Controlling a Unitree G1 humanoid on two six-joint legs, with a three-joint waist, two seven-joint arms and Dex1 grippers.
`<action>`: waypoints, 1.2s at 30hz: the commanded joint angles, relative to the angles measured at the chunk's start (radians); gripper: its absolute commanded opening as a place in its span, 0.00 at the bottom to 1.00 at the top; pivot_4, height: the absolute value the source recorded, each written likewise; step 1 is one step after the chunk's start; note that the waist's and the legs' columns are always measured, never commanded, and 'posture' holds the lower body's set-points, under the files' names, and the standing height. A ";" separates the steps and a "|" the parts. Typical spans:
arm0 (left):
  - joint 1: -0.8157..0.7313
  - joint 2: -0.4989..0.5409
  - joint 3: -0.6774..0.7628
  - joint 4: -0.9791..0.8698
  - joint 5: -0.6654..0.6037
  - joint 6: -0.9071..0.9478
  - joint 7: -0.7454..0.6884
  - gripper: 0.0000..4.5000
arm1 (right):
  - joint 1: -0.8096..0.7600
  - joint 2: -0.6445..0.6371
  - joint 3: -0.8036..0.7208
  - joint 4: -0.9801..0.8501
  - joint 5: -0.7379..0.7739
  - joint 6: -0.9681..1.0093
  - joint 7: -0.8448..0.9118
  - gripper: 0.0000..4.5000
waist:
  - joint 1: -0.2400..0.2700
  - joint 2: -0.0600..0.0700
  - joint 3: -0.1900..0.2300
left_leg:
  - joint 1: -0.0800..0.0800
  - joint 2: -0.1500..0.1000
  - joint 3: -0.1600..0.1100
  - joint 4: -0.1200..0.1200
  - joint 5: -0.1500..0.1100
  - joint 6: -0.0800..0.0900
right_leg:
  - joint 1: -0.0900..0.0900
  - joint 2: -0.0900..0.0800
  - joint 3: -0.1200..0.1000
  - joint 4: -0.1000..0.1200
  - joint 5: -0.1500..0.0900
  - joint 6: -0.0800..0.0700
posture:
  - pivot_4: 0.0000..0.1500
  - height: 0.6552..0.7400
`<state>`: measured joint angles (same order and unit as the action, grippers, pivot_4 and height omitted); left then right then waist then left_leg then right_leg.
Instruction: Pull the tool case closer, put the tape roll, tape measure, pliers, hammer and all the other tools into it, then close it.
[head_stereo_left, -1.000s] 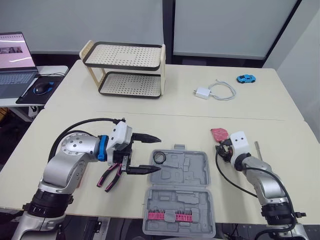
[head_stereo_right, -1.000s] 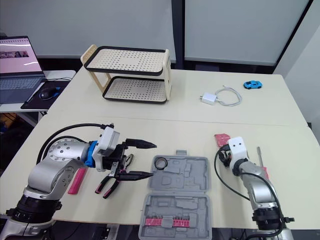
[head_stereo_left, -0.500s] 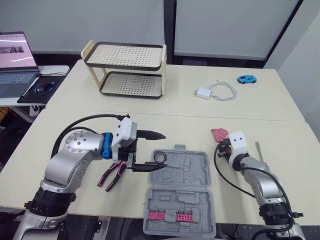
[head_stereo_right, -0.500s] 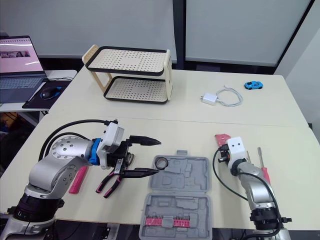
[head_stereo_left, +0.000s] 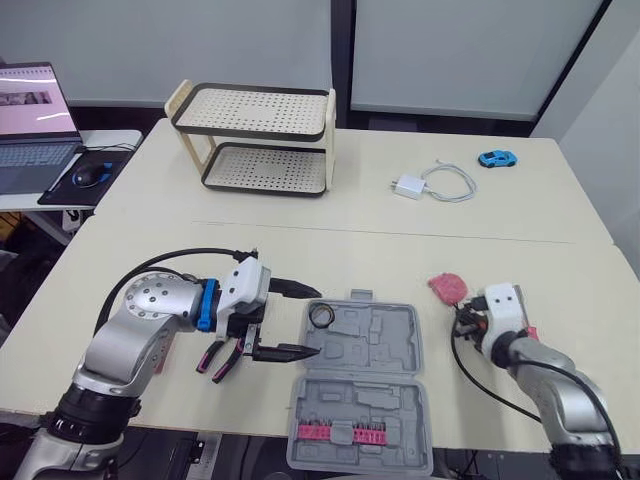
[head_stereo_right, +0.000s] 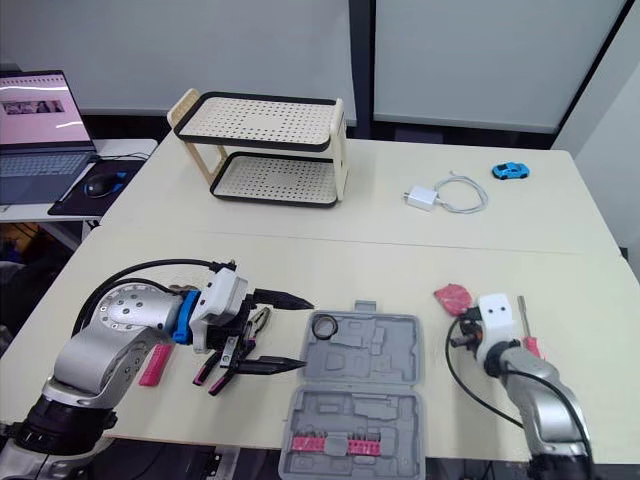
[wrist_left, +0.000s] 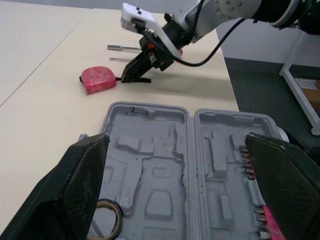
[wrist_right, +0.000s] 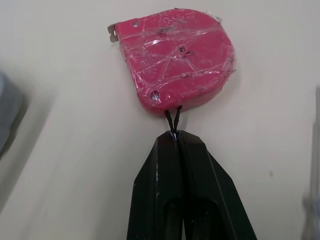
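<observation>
Cream tables (head_stereo_left: 350, 210) pushed together; two-tier rack (head_stereo_left: 262, 140) at the back; laptop (head_stereo_left: 30, 110) on a side desk (head_stereo_left: 100, 140); pale panels (head_stereo_left: 450, 50) behind.

An open grey tool case (wrist_left: 190, 150) lies on the pale surface (wrist_left: 45, 100), framed by the wide-apart jaws of the left gripper (wrist_left: 175, 139); a tape roll (wrist_left: 105, 216) sits in one corner pocket; pink bits (wrist_left: 270, 225) line the other half; beyond the case, the right gripper (wrist_left: 133, 76) points down, jaws together, just beside a red tape measure (wrist_left: 98, 80)
</observation>
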<state>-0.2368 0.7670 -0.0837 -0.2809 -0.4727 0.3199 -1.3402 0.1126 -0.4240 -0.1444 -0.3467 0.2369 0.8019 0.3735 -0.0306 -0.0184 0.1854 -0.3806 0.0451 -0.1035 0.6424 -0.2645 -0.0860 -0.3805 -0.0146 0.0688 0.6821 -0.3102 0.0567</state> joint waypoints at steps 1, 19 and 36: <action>0.016 0.020 0.001 -0.044 -0.007 -0.017 -0.013 1.00 | 0.100 -0.030 -0.022 -0.140 0.052 0.048 0.042 0.00 | -0.001 0.000 0.000 | 0.000 0.000 0.000 0.000 0.000 0.000 | 0.000 0.000 0.000 0.000 0.000 0.000 | 1.00 0.94; 0.113 0.059 -0.023 -0.056 0.007 -0.097 -0.099 1.00 | 0.591 -0.102 0.019 -0.462 0.117 0.104 0.101 0.00 | -0.002 0.001 -0.001 | 0.001 0.001 0.001 0.000 0.000 0.000 | 0.000 0.000 0.001 -0.001 -0.001 0.000 | 1.00 0.94; 0.129 0.051 -0.039 -0.059 0.005 -0.120 -0.091 1.00 | 0.581 -0.102 -0.031 -0.518 0.227 0.212 0.118 0.10 | -0.001 0.001 -0.001 | 0.000 0.001 0.001 0.000 0.000 0.000 | 0.000 0.000 0.001 -0.001 -0.001 0.000 | 1.00 0.94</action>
<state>-0.1101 0.8170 -0.1208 -0.3110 -0.4615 0.2090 -1.4301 0.6882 -0.5205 -0.1442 -0.8159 0.4238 0.9851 0.4798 -0.0320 -0.0169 0.1844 -0.3802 0.0458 -0.1025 0.6428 -0.2646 -0.0859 -0.3802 -0.0142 0.0700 0.6812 -0.3109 0.0567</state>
